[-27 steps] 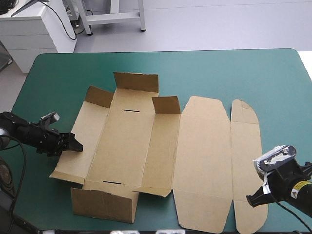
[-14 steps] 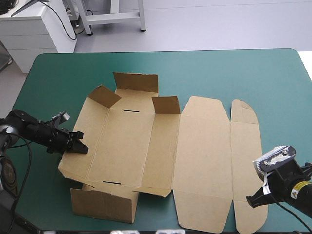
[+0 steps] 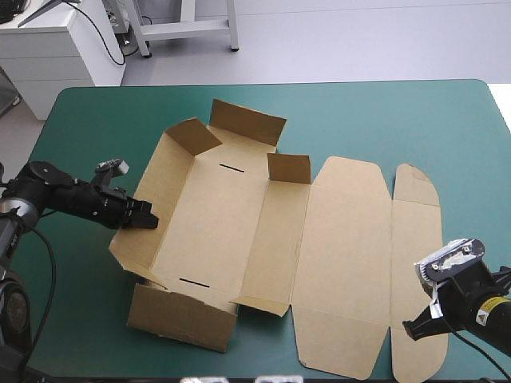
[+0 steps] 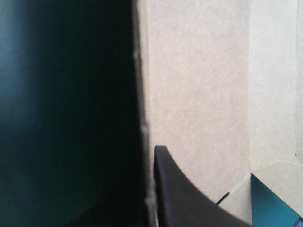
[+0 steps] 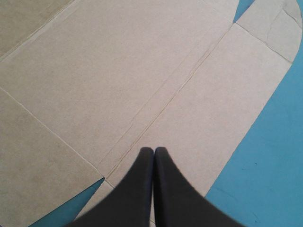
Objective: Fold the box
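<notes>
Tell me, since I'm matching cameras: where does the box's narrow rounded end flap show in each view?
High view: the rounded flap lies flat at the right end of the box, beside the right gripper.
Right wrist view: flap under and ahead of that shut gripper.
Left wrist view: not in it.
Shared landmark: the crease joining flap to lid.

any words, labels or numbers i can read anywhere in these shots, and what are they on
No text can be read in any view.
box: plain brown board, no print; its two short dark marks are slots, not letters.
yellow label behind the right gripper: too small to read.
</notes>
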Available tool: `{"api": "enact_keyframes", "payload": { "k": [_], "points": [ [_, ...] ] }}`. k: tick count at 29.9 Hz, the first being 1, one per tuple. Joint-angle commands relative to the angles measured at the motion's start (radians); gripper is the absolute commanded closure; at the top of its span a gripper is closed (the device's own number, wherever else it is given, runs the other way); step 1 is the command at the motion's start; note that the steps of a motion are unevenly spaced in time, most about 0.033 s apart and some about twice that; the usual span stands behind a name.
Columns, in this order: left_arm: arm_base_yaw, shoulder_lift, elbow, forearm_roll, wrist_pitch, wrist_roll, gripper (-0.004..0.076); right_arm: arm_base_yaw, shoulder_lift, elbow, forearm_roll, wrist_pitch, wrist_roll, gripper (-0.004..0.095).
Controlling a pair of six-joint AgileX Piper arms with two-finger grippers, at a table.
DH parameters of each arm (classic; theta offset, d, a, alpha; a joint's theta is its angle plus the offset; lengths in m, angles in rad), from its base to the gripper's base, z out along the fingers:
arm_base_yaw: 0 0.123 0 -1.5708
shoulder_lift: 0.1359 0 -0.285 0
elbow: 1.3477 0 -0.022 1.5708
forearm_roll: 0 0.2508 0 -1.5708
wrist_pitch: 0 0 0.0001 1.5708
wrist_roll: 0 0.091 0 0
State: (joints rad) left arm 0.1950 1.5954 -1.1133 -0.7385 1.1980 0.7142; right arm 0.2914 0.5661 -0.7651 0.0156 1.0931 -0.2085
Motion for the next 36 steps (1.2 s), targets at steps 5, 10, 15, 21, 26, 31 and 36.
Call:
{"api": "enact_keyframes", "payload": {
  "k": [5,10,15,21,26,31,36],
  "points": [
    [-0.143,-0.105,-0.253,0.040,0.099,-0.016,0.0731,-0.008,0.004,-0.025,0.000,-0.045,-0.006,0.0929],
    [-0.263,-0.107,-0.425,0.179,0.092,-0.012,0.0731,-0.008,0.004,-0.025,0.000,-0.045,-0.001,0.0929],
    [-0.408,-0.107,-0.554,0.361,0.047,-0.012,0.0731,-0.008,0.004,-0.025,0.000,-0.054,0.010,0.0929],
    [-0.570,-0.101,-0.576,0.499,-0.093,0.050,0.0731,-0.008,0.004,-0.025,0.000,-0.056,0.018,0.0929],
    [-0.725,-0.063,-0.570,0.601,-0.193,0.149,0.0731,-0.008,0.004,-0.025,0.000,-0.056,0.018,0.0929],
    [-0.872,-0.035,-0.570,0.839,-0.303,0.131,0.0731,-0.008,0.004,-0.025,0.000,-0.058,0.039,0.0929],
    [-0.967,-0.033,-0.553,1.044,-0.387,0.054,0.0731,-0.008,0.004,-0.025,0.000,-0.060,0.049,0.0929]
  ]
}}
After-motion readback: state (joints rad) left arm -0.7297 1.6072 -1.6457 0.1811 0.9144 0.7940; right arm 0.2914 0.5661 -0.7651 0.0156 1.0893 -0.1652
